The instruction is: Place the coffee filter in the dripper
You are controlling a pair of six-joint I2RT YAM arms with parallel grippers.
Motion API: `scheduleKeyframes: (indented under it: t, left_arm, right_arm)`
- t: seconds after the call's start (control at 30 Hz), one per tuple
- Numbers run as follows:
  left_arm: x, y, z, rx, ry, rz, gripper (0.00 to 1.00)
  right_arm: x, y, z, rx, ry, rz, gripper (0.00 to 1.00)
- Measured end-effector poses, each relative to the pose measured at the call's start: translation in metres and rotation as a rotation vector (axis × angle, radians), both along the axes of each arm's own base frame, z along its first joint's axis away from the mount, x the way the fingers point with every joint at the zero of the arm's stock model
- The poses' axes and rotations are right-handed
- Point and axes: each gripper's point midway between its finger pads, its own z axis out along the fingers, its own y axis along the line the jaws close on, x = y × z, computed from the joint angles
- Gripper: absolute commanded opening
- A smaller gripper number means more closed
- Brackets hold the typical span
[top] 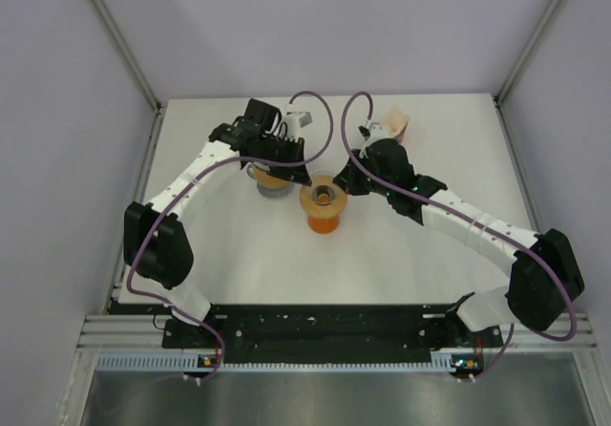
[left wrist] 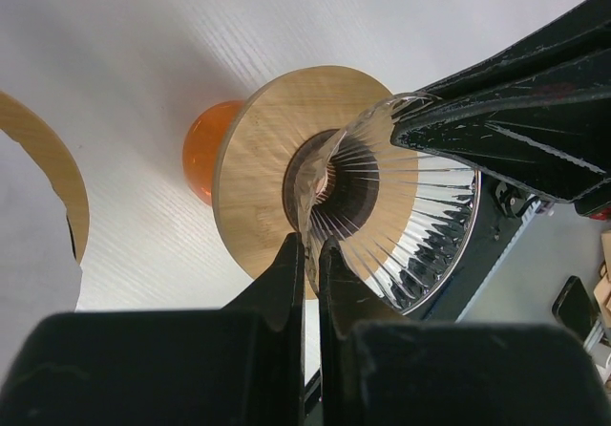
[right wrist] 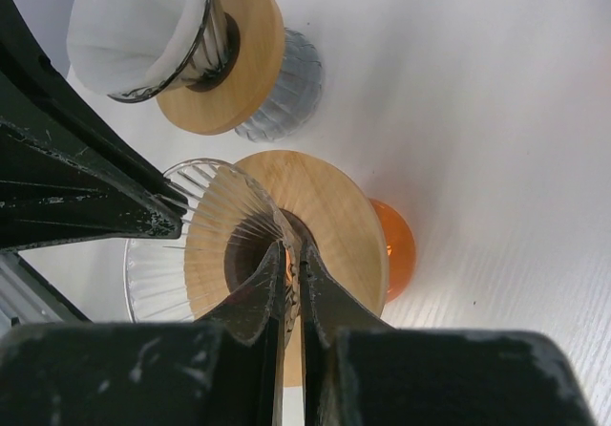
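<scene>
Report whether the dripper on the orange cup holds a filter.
Empty: this dripper shows bare ribbed glass; the white filter sits in the second dripper.

Near side of the dripper [top: 323,202]: open desk [top: 286,264] right down to the arm bases. Its far side is crowded, with the closed left pincer [left wrist: 307,246] and closed right pincer [right wrist: 294,251] sitting at its cone from opposite sides. Just beside it, far-left, a second dripper [right wrist: 239,53] holding a white filter [right wrist: 134,25] blocks passage. Far-right lies a tan object [top: 397,120].
</scene>
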Motion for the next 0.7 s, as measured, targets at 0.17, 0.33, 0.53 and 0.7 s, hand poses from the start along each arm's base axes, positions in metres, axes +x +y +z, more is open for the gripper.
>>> scheduleKeyframes:
  t: [0.17, 0.33, 0.53, 0.7]
  left_arm:
    - [0.001, 0.000, -0.006, -0.013, -0.008, -0.002, 0.00]
    - [0.002, 0.000, -0.003, -0.026, -0.012, -0.005, 0.07]
    - [0.005, 0.002, 0.006, -0.006, -0.025, -0.043, 0.22]
    - [-0.007, -0.001, 0.015, 0.016, -0.035, -0.115, 0.38]
  right_arm:
    - [0.000, 0.000, 0.000, 0.003, 0.004, -0.001, 0.00]
    - [0.001, 0.001, 0.002, -0.016, 0.018, 0.006, 0.01]
    - [0.001, 0.005, 0.005, -0.066, 0.043, 0.044, 0.14]
    - [-0.004, 0.008, -0.009, -0.123, 0.102, 0.083, 0.26]
